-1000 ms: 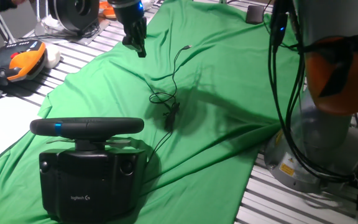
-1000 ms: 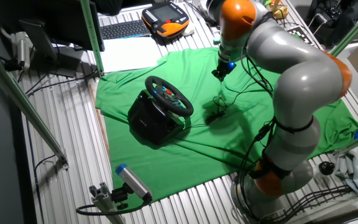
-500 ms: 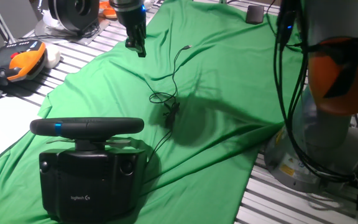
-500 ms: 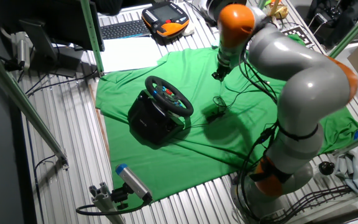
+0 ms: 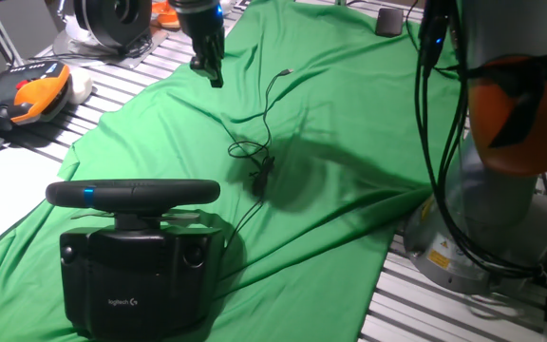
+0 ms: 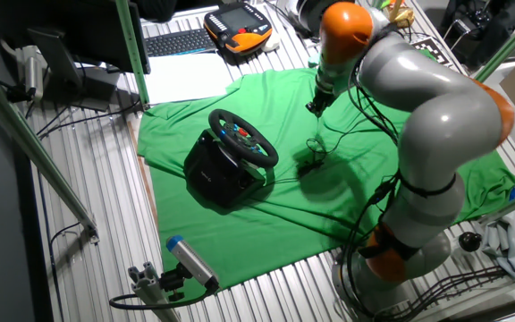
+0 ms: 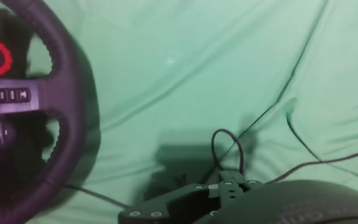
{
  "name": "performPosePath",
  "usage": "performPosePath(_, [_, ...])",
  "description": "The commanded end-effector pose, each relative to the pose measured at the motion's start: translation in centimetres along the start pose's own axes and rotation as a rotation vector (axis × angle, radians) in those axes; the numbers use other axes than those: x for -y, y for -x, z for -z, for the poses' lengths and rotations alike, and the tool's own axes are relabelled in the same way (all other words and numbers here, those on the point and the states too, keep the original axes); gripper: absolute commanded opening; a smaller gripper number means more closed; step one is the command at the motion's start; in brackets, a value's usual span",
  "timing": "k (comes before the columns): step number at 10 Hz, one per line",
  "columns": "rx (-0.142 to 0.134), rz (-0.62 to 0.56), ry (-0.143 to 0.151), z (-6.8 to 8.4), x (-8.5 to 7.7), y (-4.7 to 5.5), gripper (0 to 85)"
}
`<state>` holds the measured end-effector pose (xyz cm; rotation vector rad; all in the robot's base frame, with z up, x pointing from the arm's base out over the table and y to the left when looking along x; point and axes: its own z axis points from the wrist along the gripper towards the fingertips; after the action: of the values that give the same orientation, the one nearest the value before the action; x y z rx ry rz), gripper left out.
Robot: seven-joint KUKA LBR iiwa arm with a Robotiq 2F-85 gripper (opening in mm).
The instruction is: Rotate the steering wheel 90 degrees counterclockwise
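Observation:
The steering wheel is a black padded rim (image 5: 131, 194) with a small blue stripe, on a boxy black Logitech base (image 5: 141, 275) at the near left of the green cloth. In the other fixed view it (image 6: 242, 137) faces up and to the right. My gripper (image 5: 211, 72) hangs over the far part of the cloth, well apart from the wheel, and also shows in the other fixed view (image 6: 314, 107). Its fingers look closed together and hold nothing. In the hand view the rim (image 7: 67, 93) with its buttons fills the left edge.
A thin black cable (image 5: 259, 142) lies looped on the green cloth (image 5: 349, 114) between gripper and wheel. An orange-and-black tool (image 5: 36, 95) sits off the cloth at far left. The arm's base (image 5: 501, 190) with hanging cables stands at right. A keyboard (image 6: 177, 40) lies behind.
The gripper has stayed in place over the far cloth and the arm's elbow has moved a little. The steering wheel has not turned.

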<state>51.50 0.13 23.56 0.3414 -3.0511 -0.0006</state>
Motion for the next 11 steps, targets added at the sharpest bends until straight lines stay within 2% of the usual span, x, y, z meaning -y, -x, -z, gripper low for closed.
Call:
performPosePath(1, [-0.017, 0.003, 0.055, 0.0, -0.3, 0.6, 0.0])
performPosePath(2, [-0.059, -0.013, 0.103, -0.2, -1.4, 2.1, 0.0])
performPosePath(3, [-0.088, -0.03, 0.155, -0.2, -2.3, 3.6, 0.0])
performPosePath(4, [-0.111, -0.033, 0.193, -0.1, -3.3, 4.9, 0.0])
performPosePath(5, [-0.123, -0.032, 0.224, 0.0, -4.4, 5.9, 0.0])
performPosePath(6, [-0.128, -0.029, 0.228, -0.1, -5.5, 6.3, 0.0])
performPosePath(8, [-0.174, -0.047, 0.273, -0.6, -8.1, 6.4, 0.0])
performPosePath(9, [-0.194, -0.061, 0.279, -0.4, -9.5, 6.2, 0.0])
performPosePath(10, [-0.205, -0.087, 0.278, 0.1, -11.7, 5.7, 0.0])
performPosePath(11, [-0.214, -0.111, 0.272, 0.4, -13.1, 5.3, 0.0])
